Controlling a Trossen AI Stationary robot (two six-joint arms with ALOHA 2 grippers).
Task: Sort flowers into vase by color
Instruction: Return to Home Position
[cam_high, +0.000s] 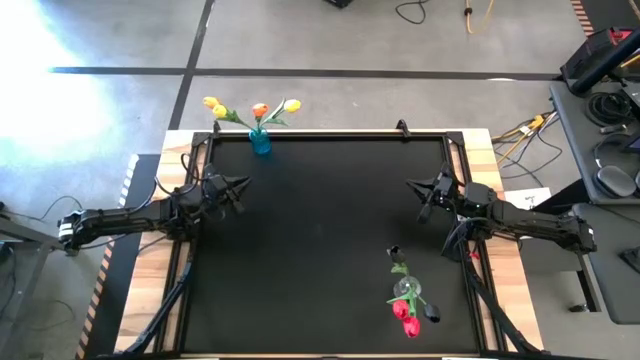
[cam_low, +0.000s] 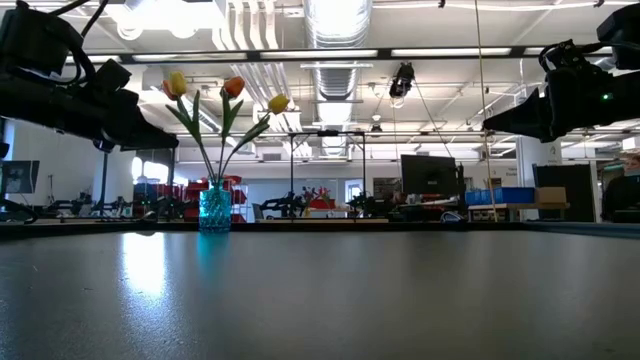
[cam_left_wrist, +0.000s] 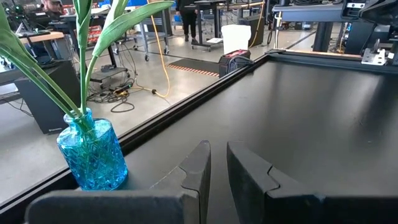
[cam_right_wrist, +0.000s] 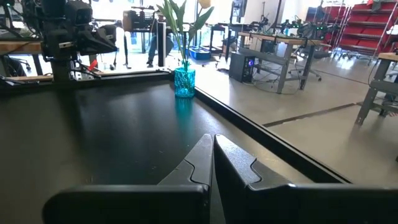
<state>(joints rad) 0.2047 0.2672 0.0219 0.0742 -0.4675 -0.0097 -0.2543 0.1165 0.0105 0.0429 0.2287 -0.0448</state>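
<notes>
A blue glass vase (cam_high: 260, 143) stands at the table's far left edge. It holds yellow flowers (cam_high: 212, 104) and an orange flower (cam_high: 260, 110), their stems down in it. It also shows in the low view as the blue vase (cam_low: 215, 211). Near the right front corner a clear vase (cam_high: 407, 290) holds red flowers (cam_high: 408, 320) and dark flowers (cam_high: 432, 313). My left gripper (cam_high: 243, 186) hovers at the left side, a narrow gap between its fingers (cam_left_wrist: 200, 163), with the blue vase (cam_left_wrist: 93, 152) close by. My right gripper (cam_high: 412, 184) hovers at the right side, shut (cam_right_wrist: 212, 142) and empty.
The black mat (cam_high: 320, 230) lies bare between the two arms. A raised dark rail (cam_high: 330, 132) runs along the far edge, with wooden borders (cam_high: 150, 290) at the left and right. Desks and cables stand beyond the table.
</notes>
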